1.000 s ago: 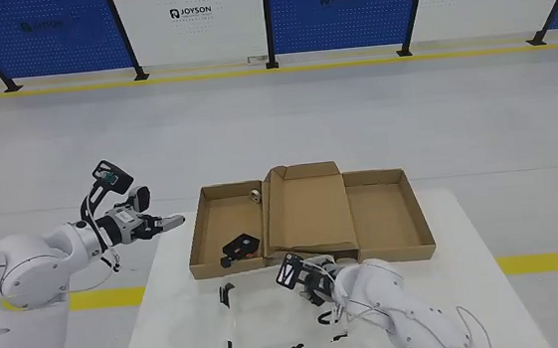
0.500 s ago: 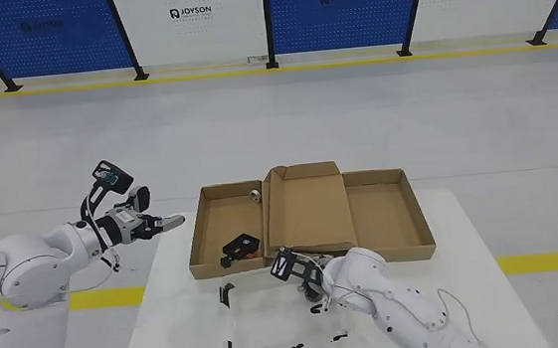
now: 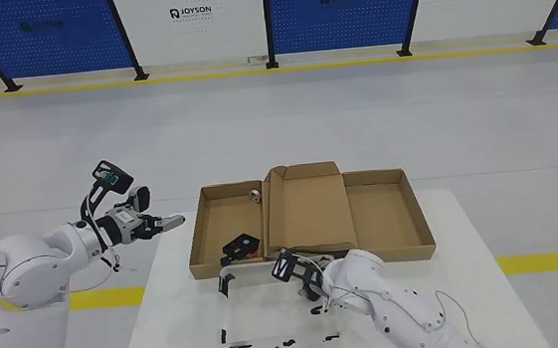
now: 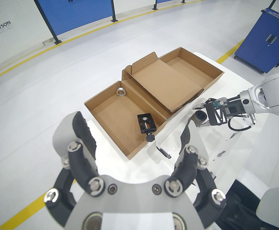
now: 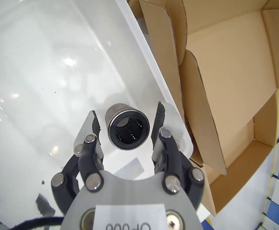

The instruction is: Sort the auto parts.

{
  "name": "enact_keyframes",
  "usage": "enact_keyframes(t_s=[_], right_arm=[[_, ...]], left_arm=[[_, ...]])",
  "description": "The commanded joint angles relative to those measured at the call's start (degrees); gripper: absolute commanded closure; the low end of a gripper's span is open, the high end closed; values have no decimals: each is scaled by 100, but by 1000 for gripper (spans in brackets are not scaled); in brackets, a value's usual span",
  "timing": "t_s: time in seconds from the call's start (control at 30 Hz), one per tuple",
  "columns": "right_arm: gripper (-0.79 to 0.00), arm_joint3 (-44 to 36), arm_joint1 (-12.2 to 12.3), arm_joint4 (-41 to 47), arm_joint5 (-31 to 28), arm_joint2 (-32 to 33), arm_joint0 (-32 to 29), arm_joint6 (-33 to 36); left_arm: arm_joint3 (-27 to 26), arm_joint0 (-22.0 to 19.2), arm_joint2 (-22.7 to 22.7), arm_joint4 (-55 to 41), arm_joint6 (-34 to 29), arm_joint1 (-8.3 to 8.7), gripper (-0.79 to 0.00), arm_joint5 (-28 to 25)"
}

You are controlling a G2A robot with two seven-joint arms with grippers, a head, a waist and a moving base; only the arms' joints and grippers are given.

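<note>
One bearing (image 5: 127,130) betw. right gripper (image 5: 127,115) fingers — parted, in clear bin (image 5: 54,76).

right gripper (image 5: 127,113) moved toward box (image 3: 222,231) | clear tray (image 3: 268,323) shifted boxward

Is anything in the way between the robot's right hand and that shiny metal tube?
Nothing visible is. The metal tube lies in the clear tray, right inside the open right hand, one finger on each side.
</note>
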Motion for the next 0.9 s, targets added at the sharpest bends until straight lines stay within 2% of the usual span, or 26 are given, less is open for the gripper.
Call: enact_keyframes(t_s=[0.0, 0.2, 0.87], right_arm=[[-588, -152, 33, -55, -18, 70, -104, 20], [-616, -288, 75, -193, -88, 133, -276, 165], [-668, 498, -168, 69, -52, -174, 259, 359]], left_arm=[[0, 0, 0, 0, 0, 0, -785, 0], [0, 0, 0, 0, 0, 0, -785, 0], [0, 0, 0, 0, 0, 0, -785, 0]])
